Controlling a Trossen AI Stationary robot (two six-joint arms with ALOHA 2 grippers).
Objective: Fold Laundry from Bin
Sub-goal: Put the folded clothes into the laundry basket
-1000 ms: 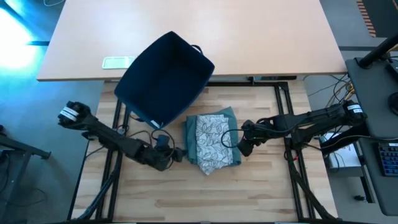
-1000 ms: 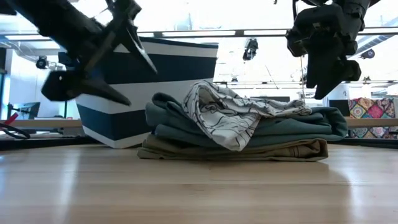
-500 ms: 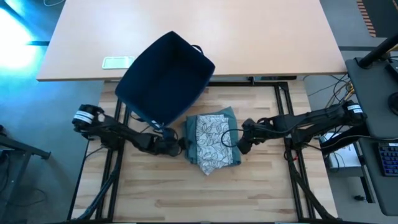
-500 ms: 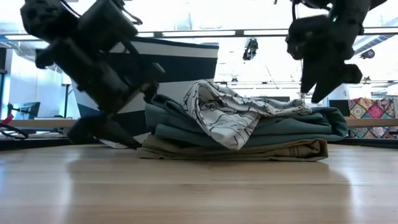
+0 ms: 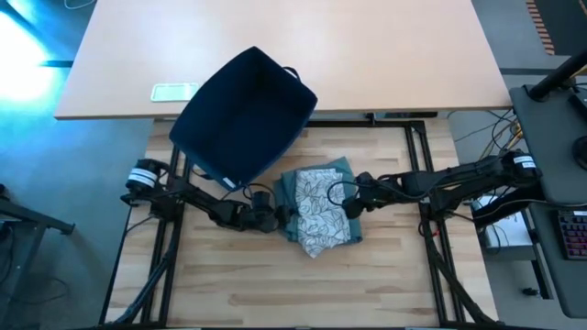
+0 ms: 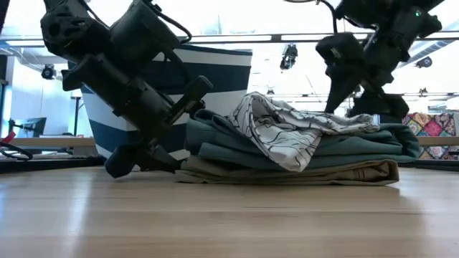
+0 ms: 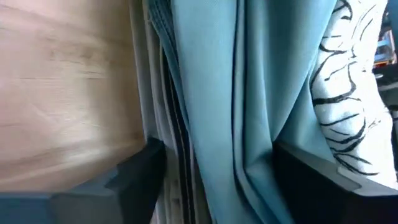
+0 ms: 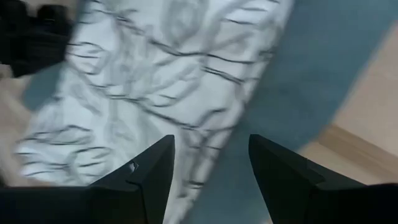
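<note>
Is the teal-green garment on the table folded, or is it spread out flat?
Folded. The teal-green garment lies in stacked layers on a folded beige garment, with a white patterned cloth draped on top.

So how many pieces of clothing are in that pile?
3 show: a beige one at the bottom, a teal one on it, a white patterned one on top. More may be hidden.

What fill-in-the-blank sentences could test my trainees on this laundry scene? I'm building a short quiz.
1. The bottom garment of the folded stack is ____ in colour.
2. On top of the teal-green garment lies a white cloth patterned with dark ____.
3. The left gripper, fingers open, is at the stack's ____ side in the high view.
4. The navy bin with white stripes stands ____ the stack in the low view.

Missing words: beige; lines; left; behind
</note>
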